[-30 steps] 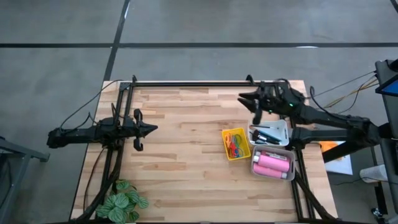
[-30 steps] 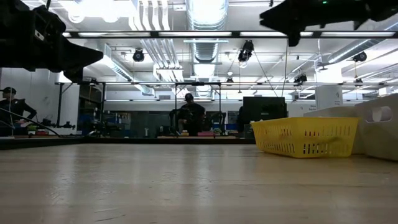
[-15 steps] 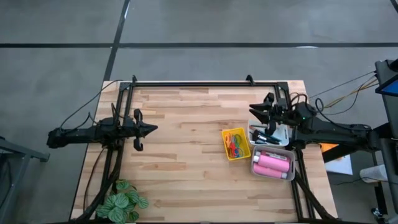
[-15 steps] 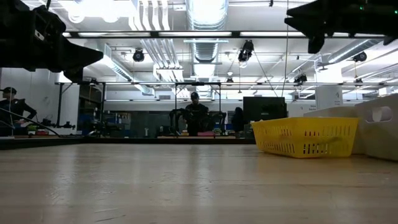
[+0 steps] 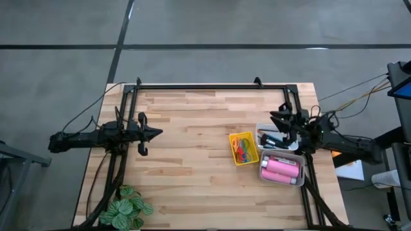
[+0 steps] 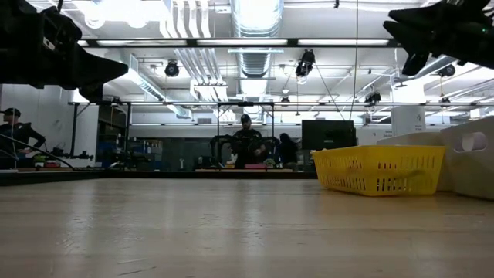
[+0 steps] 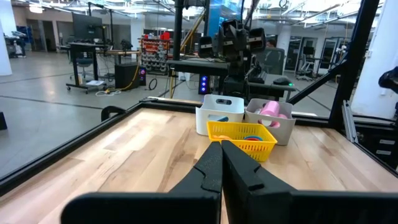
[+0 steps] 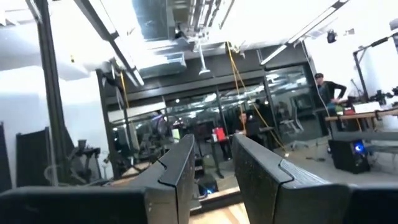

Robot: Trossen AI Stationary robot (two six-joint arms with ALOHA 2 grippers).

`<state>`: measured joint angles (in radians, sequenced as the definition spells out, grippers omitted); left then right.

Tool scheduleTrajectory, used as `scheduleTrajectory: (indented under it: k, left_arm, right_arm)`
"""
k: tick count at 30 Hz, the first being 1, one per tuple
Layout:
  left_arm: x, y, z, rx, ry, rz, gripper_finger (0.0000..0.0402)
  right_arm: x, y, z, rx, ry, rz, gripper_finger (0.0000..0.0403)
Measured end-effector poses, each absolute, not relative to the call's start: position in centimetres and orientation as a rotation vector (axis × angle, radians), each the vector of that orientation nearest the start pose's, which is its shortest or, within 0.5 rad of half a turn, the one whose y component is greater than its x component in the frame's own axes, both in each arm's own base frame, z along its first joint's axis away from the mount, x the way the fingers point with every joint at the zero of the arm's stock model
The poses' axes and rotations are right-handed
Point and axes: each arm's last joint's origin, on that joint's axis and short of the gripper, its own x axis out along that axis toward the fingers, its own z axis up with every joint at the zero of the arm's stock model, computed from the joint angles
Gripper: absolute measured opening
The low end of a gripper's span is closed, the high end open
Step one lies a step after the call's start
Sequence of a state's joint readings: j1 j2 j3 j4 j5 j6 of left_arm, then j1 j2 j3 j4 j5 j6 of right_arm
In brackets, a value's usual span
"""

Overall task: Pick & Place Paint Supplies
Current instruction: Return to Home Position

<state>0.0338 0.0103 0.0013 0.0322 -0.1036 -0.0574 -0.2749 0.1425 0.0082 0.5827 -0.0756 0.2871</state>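
In the high view my left gripper [image 5: 156, 133] is shut and hovers over the table's left half, touching nothing; its closed fingertips [image 7: 221, 163] point toward the trays. My right gripper [image 5: 277, 118] is open, holds nothing, and hangs above the far end of the white tray [image 5: 290, 131]. This tray holds dark brushes [image 5: 273, 139]. A yellow tray [image 5: 235, 156] holds small scissors with coloured handles [image 5: 243, 147]. A grey tray [image 5: 264, 173] holds pink paint bottles [image 5: 281, 169], lying on their sides. The right wrist view shows only the open fingers [image 8: 211, 174] against the room.
A leafy green plant [image 5: 126, 209] sits at the table's near left corner. A black frame rail [image 5: 205, 86] runs along the far edge. The three trays cluster near the right edge. Bare wood [image 5: 192, 135] lies between the two arms. People stand in the room beyond the table [image 6: 245, 143].
My right gripper has drawn back from over the far middle of the table toward the right edge and slightly nearer, ending above the white tray. The left arm has kept still. The trays and their contents have not moved.
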Motion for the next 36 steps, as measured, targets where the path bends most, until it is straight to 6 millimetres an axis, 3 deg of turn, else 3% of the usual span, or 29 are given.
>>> scheduleTrajectory:
  k: [22, 36]
  left_arm:
    - [9.8, 0.6, 16.6, -0.058, -0.027, 0.137, 0.0]
    - [9.8, 0.6, 16.6, -0.058, -0.027, 0.137, 0.0]
  right_arm:
    - [9.3, -2.3, 18.4, 0.319, -0.213, -0.128, 0.0107]
    - [9.3, -2.2, 18.2, 0.427, -0.186, -0.077, 0.0107]
